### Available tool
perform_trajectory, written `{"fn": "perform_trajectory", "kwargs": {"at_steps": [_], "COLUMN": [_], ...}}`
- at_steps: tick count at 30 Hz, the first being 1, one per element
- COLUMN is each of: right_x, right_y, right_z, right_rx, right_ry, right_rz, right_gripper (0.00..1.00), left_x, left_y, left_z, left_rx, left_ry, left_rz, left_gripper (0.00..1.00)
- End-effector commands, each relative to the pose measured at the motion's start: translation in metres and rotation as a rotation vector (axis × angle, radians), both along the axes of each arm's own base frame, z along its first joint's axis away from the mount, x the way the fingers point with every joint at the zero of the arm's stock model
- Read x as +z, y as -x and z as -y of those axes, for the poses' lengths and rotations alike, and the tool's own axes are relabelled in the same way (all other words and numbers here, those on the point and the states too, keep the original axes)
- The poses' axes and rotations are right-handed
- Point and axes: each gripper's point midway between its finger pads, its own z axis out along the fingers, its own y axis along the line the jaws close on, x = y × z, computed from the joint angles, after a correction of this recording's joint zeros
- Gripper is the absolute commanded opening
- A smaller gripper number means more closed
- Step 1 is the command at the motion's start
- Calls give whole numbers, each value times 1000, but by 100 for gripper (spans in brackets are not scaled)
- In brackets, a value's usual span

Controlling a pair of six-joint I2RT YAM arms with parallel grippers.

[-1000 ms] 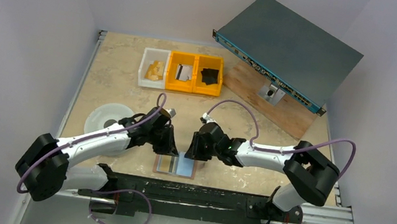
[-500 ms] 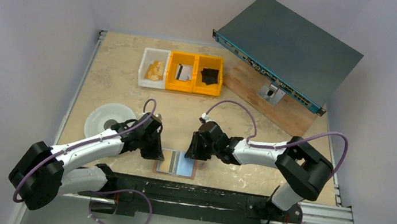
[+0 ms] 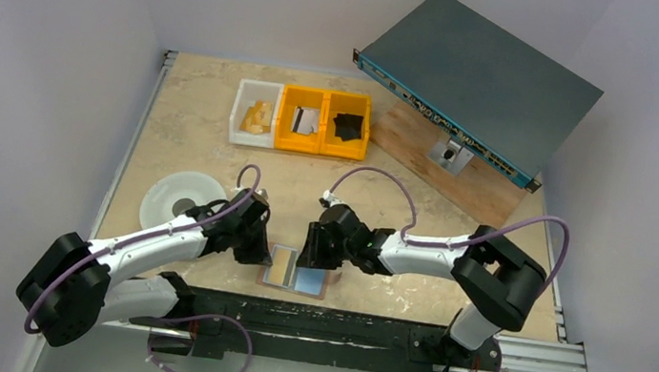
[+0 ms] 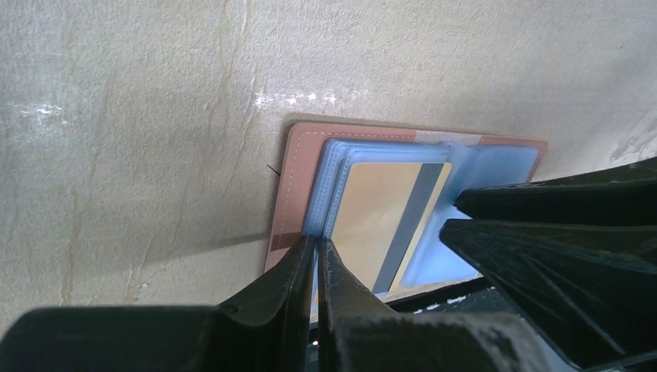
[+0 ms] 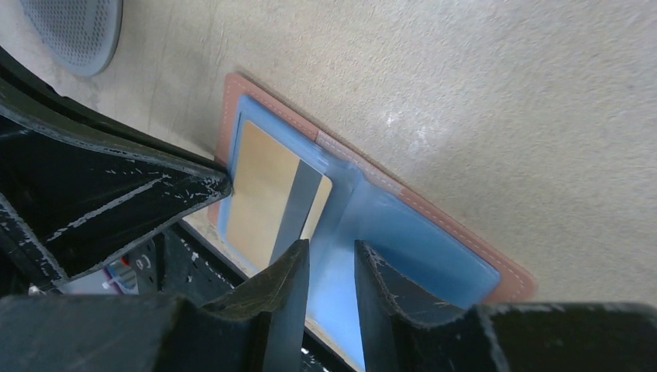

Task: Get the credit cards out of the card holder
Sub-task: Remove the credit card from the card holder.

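Note:
The card holder (image 3: 311, 283) lies open near the table's front edge, pinkish-tan outside with pale blue sleeves. A yellowish-gold credit card (image 3: 281, 263) with a grey stripe sits in its left half, plain in the left wrist view (image 4: 380, 209) and the right wrist view (image 5: 263, 186). My left gripper (image 4: 318, 240) is shut on the left edge of the card holder's blue sleeves (image 4: 329, 167). My right gripper (image 5: 331, 246) hovers over the fold beside the card's right edge, jaws slightly open, only the blue inner face (image 5: 434, 225) showing between them. In the top view both grippers flank the holder, left (image 3: 261, 254) and right (image 3: 308, 258).
Behind, a white bin (image 3: 255, 114) and two yellow bins (image 3: 325, 120) stand in a row. A white round disc (image 3: 175, 197) lies at the left. A grey rack unit (image 3: 479, 81) leans on a wooden board (image 3: 461, 179) at the back right. The black rail (image 3: 337, 322) runs just under the holder.
My right gripper has moved left over the holder and its jaws have parted a little. My left gripper drew back to the holder's left edge. The holder turned slightly.

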Motion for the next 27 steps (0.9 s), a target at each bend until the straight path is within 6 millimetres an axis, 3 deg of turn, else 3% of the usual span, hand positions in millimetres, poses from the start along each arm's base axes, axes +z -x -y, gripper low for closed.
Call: {"fn": "perform_trajectory", "kwargs": {"at_steps": [1,7,15,21,27], "right_x": [2,-9,-12,-5,4], "right_y": [4,11,4,-9,-9], "right_z": [-17,-20,-24,-25,-21], "right_rx": [29,49,53,50,48], "right_ry": [-39,-51,-47,-55,-84], "right_rz": [-19,-63,-55,-32,-26], "right_gripper": [29,29,29,29,30], "left_x": [-5,-8,-12,-13,-19], "left_y": [0,4,10,12,14], "left_z": [1,7,19,24,23], "left_rx": [12,20,6,11,57], "left_ry": [12,29,50,59,59], "left_rz": [-5,-26,-44,-50,-76], "left_gripper": [5,5,4,4,0]}}
